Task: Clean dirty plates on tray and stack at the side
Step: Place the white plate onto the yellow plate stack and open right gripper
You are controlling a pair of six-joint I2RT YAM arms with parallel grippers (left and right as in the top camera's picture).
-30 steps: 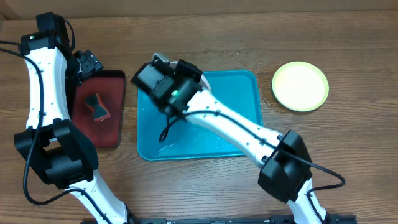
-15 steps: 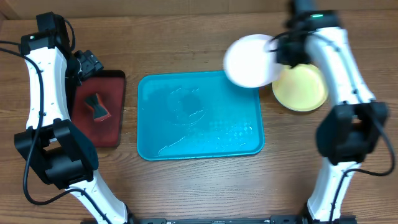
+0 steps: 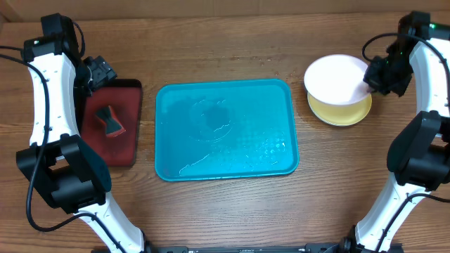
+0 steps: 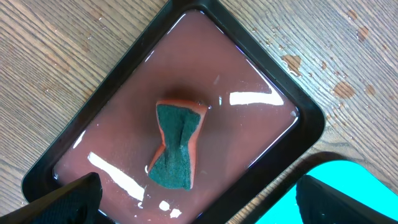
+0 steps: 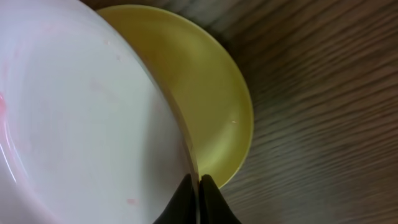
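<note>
The turquoise tray [image 3: 225, 130] lies mid-table, wet, with no plate on it. A yellow-green plate [image 3: 341, 112] sits on the table to its right; it also shows in the right wrist view [image 5: 211, 93]. My right gripper [image 3: 373, 79] is shut on the rim of the white plate [image 3: 336, 79] and holds it just above the yellow-green one; the fingers [image 5: 199, 199] pinch the white plate [image 5: 81, 118], which has faint pink marks. My left gripper [image 3: 98, 70] is open [image 4: 199, 202] over the dark red tray. The pale blue plate is out of view.
A dark red black-rimmed tray [image 3: 125, 133] stands at the left with a green-and-orange sponge [image 3: 110, 121] in it, also in the left wrist view [image 4: 177, 146]. Water drops lie on the wood near it.
My right arm has swung from over the turquoise tray to the far right, carrying the white plate over the yellow-green plate. The left arm has not moved.
</note>
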